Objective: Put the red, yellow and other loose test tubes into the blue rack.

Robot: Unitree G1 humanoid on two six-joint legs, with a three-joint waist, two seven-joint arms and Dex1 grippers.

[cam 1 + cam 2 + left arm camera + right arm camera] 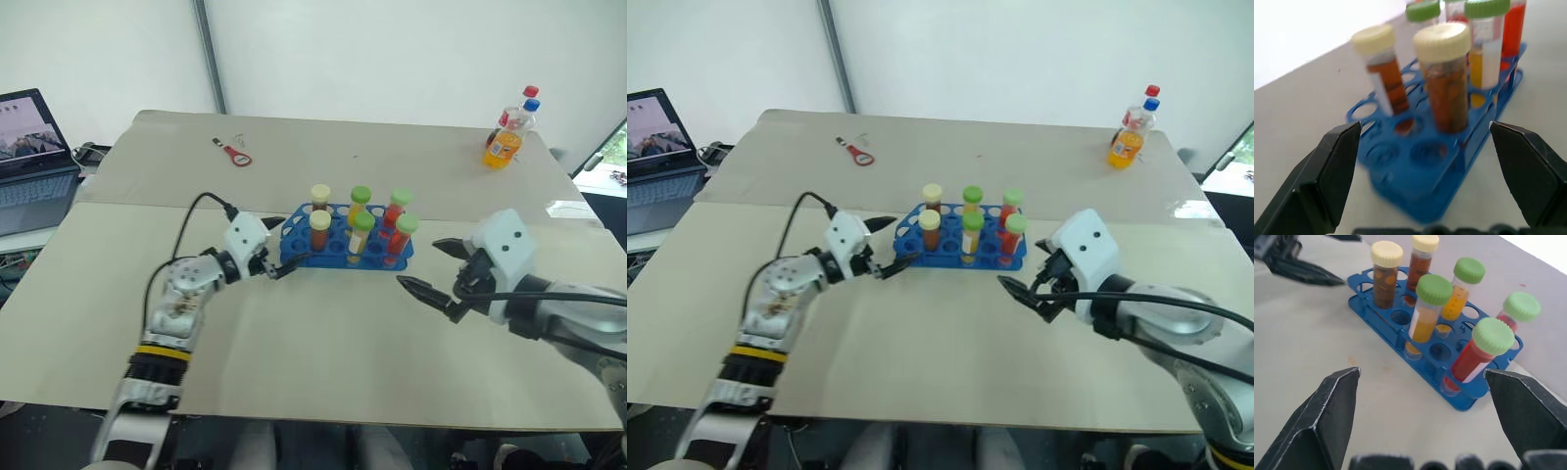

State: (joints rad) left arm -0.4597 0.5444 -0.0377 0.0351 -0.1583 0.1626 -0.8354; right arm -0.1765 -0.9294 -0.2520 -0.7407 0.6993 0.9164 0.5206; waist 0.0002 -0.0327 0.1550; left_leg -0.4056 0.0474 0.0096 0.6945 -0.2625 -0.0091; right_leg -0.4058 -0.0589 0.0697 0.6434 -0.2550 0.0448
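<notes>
Beige tabletop was seen against a white wall. Nearest, the left gripper was held low and roughly level on a bent forearm, aimed at the short end of the blue rack, jaws spread apart, nothing held. The right gripper was angled slightly downward from the opposite side, jaws wide apart and empty, near the rack but not touching. Six test tubes were seen standing upright in the rack holes: two amber with cream caps, two yellow and two red with green caps. Farther back lay a red-handled tool; an orange soda bottle stood at the far right; a laptop sat off-table at left.
</notes>
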